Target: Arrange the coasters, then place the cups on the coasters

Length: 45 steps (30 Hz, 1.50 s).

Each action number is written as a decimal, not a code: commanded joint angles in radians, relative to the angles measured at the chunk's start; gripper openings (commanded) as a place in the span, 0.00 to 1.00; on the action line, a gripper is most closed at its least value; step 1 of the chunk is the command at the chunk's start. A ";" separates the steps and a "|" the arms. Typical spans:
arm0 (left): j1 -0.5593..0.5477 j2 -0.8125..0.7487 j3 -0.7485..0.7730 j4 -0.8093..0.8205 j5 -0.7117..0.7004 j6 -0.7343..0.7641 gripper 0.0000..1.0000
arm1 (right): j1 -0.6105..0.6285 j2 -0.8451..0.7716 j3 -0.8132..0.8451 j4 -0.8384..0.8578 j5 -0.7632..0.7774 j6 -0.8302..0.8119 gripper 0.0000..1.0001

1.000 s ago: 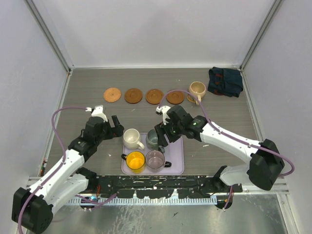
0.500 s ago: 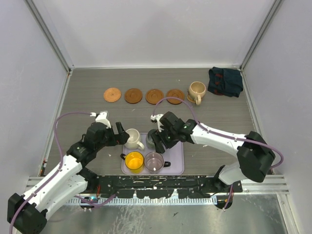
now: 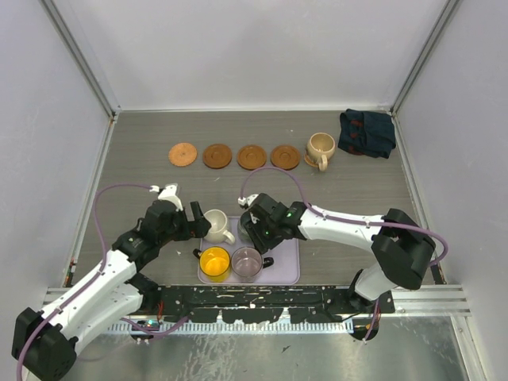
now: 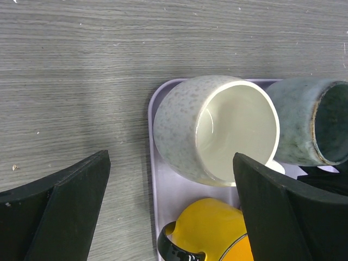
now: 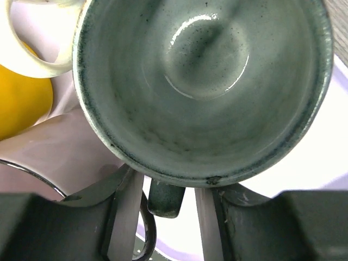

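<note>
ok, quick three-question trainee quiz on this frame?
1. True or false: the beige cup stands on the lavender tray.
2. How many coasters in the far row are bare?
3. The right jaws straddle the handle of which cup? A the yellow one, B the grey-green cup, C the cream one.
Key: 1 false; 2 four; 3 B.

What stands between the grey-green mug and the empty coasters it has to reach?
Nothing visible. The grey-green cup sits in the far half of the tray, and the table between it and the four free coasters is bare.
</note>
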 commanded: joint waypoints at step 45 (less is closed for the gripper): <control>-0.004 0.158 0.052 0.221 -0.113 0.063 0.97 | -0.333 0.105 0.309 0.350 0.546 -0.059 0.01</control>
